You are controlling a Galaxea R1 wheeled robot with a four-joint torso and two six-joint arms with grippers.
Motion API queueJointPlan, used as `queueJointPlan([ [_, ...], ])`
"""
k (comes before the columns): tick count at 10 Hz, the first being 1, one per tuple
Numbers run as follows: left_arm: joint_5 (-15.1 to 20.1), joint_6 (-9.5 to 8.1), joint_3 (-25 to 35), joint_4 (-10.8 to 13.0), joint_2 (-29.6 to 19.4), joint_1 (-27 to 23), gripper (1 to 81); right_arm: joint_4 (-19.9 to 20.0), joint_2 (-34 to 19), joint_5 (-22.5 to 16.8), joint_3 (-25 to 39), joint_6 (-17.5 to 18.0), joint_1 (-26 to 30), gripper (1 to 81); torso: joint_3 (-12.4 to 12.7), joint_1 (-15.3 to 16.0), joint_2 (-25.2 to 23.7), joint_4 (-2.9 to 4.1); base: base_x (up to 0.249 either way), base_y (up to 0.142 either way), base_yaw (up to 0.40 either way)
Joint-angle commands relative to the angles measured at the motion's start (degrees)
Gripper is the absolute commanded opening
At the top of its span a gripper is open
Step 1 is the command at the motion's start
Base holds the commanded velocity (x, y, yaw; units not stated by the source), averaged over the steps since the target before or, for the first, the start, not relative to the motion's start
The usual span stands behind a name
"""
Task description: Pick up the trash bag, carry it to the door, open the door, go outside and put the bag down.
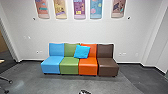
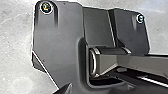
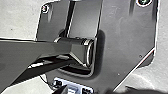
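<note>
I see no trash bag; I can't tell either claw's state.

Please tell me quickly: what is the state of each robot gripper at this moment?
Left gripper: it cannot be told whether open or closed.
Right gripper: open or closed cannot be told either.

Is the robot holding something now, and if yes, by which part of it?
That cannot be told: neither wrist view makes a hold clear, and the dark shape low in the head view is unclear.
</note>
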Motion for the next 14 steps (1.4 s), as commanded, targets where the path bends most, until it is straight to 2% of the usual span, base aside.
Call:
queueJointPlan([
  [1, 3.49, 0.01, 0.17, 0.31, 0.71, -2.04, 81.1, -0.32, -0.08, -3.21, 0.38, -0.26, 2.03, 81.1, 0.00, 0.05, 0.00, 0.00, 0.147, 0.000, 0.000],
  [14, 3.58, 0.01, 0.09, 0.40, 0.36, -2.04, 81.1, -0.67, 0.89, -3.21, -1.11, -0.27, 2.03, 81.1, 0.00, 0.05, 0.00, 0.00, 0.140, 0.000, 0.000],
])
